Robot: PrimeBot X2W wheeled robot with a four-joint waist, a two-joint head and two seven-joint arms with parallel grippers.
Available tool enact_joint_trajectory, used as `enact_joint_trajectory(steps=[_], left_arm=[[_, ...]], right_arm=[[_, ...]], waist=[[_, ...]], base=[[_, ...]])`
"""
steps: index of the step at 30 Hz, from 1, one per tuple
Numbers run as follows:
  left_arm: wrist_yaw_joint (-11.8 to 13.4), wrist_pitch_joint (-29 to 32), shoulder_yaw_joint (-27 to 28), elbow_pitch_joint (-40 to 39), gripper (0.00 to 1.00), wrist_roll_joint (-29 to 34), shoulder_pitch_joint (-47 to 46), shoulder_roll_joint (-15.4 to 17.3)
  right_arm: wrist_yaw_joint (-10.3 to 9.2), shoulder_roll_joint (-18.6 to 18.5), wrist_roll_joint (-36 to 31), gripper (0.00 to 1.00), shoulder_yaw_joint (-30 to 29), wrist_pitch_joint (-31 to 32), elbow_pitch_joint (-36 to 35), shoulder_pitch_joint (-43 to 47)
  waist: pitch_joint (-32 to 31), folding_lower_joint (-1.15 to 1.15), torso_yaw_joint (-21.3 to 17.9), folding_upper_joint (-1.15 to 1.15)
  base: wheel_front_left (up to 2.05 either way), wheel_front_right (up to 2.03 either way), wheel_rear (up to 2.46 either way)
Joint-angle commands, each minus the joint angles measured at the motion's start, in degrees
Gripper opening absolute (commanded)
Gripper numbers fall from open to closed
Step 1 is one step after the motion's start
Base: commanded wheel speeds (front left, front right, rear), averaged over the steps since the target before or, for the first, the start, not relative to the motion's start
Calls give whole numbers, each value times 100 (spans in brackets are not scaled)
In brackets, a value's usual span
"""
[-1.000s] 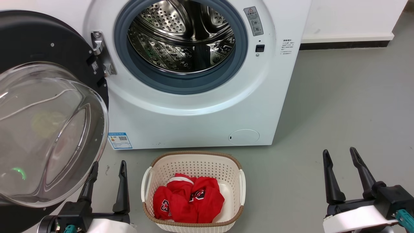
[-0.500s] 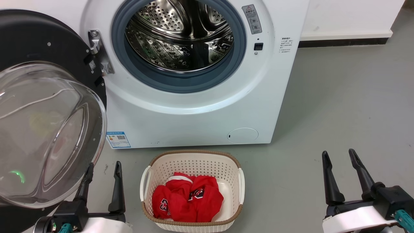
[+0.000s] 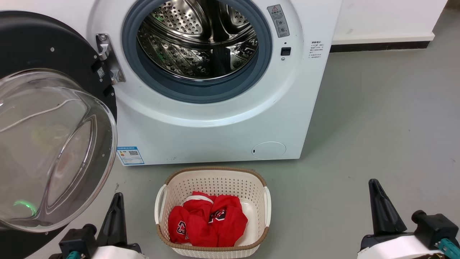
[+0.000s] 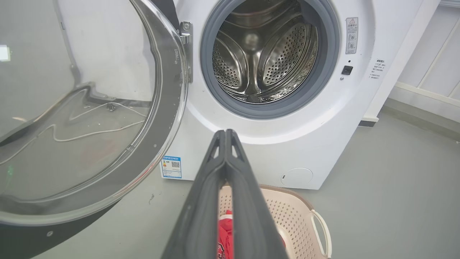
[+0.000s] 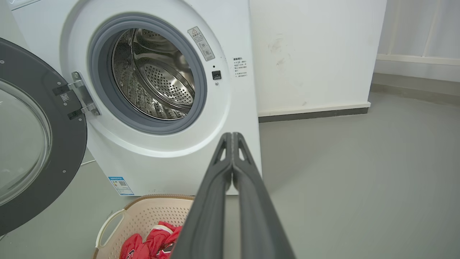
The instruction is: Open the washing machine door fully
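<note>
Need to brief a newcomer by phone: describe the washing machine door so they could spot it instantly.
Find the white front-loading washing machine. Hinged at its left side and swung open is the washing machine door, a large round glossy black disc. Unlike the grey-ringed steel drum beside it, it carries a bulging clear glass bowl at its centre.

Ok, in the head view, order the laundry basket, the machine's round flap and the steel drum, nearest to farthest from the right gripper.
From the right gripper:
1. Laundry basket, to its left.
2. Round flap, beyond the basket's right end.
3. Steel drum, higher up and farther back to the left.
</note>
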Motion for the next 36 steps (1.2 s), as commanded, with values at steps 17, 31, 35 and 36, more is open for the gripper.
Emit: enact_joint_trajectory(steps=[17, 31, 35, 36], left_arm=[[-66, 460, 40, 100, 0, -2053, -338, 19], [-101, 748, 61, 224, 0, -3226, -484, 14], [-109, 830, 68, 261, 0, -3554, -521, 13], [-112, 851, 70, 270, 0, -3635, -533, 13]], right_arm=[[0, -132, 2176, 0, 1, 369, 181, -335], [0, -173, 3390, 0, -30, 599, 329, -477], [-1, -183, 3727, 0, -43, 670, 371, -519], [-1, -185, 3809, 0, -46, 685, 382, -528]], waist=[[4, 0, 31, 0], [8, 0, 53, 0], [9, 0, 60, 0], [9, 0, 61, 0]], base=[[0, 0, 0], [0, 0, 0], [0, 0, 0], [0, 0, 0]])
